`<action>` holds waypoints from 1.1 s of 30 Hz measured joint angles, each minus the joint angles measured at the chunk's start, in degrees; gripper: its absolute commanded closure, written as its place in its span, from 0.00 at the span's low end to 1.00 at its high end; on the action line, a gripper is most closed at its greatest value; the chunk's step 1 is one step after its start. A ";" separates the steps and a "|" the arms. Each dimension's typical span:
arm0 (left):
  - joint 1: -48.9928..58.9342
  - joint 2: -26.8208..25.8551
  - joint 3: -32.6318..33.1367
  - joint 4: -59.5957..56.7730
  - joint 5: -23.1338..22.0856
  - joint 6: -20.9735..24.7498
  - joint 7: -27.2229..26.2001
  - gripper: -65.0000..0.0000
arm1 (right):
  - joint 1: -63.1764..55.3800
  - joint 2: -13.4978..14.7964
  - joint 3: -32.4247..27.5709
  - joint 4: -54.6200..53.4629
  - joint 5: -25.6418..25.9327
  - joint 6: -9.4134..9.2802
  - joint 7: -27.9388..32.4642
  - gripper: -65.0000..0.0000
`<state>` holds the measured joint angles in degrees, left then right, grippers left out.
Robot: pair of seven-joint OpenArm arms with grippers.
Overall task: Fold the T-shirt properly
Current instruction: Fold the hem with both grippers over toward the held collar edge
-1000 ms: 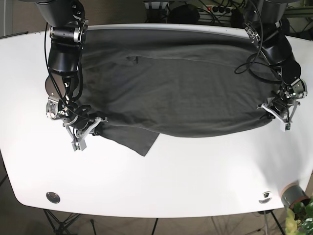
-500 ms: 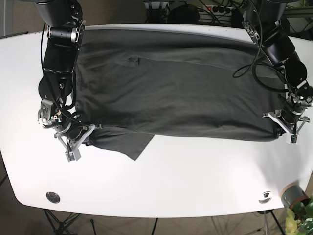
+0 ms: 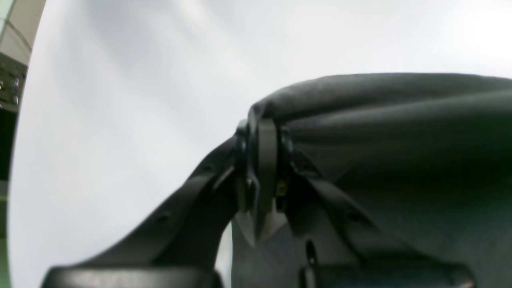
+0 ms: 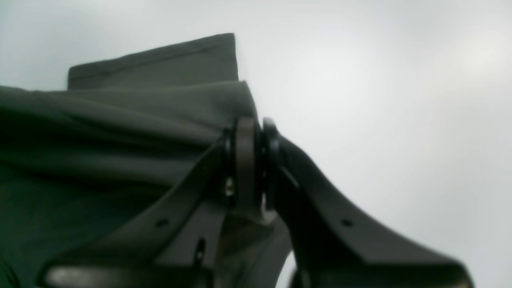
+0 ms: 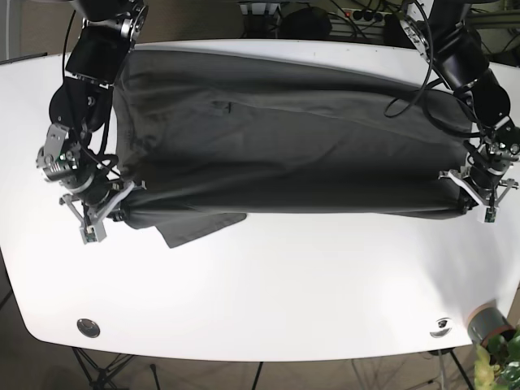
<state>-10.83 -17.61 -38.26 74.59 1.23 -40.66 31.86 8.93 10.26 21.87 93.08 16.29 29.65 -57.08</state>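
Dark grey T-shirt [image 5: 284, 154] spread across the far half of the white tabletop [image 5: 268, 284], near edge doubled over and drawn taut between two grippers. Left gripper [image 5: 478, 188] at the garment's corner on the base view's right, jaws closed tight on a bunched fold of cloth, confirmed in the left wrist view [image 3: 260, 160]. Right gripper [image 5: 101, 213] at the opposite corner, likewise clamped on a gathered edge, confirmed in the right wrist view [image 4: 246, 168]. One sleeve [image 5: 199, 227] hanging loose below the taut edge, just beside the right gripper, lying flat on the tabletop. Fabric judged light, soft and limp: pulled straight between grasp points, creasing readily, no stiffness to hold a fold unaided, likely to slide easily over the smooth tabletop. Best taken at corners or hem edges, both sides at once under even tension, as here; a single-sided pull likely to skew the fold line. Small grey pot [image 5: 487, 321] with green leaves off the tabletop's near corner, beyond the left gripper; contents otherwise too small to tell. No other container in view.
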 measured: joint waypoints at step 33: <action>19.34 -1.18 -2.58 8.61 -3.17 0.09 4.59 0.77 | -25.29 -6.45 5.57 17.03 0.28 0.35 -2.49 0.82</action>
<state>8.51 -18.79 -40.84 83.20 -1.93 -40.58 36.45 -16.36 3.81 27.44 110.10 16.58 30.00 -59.57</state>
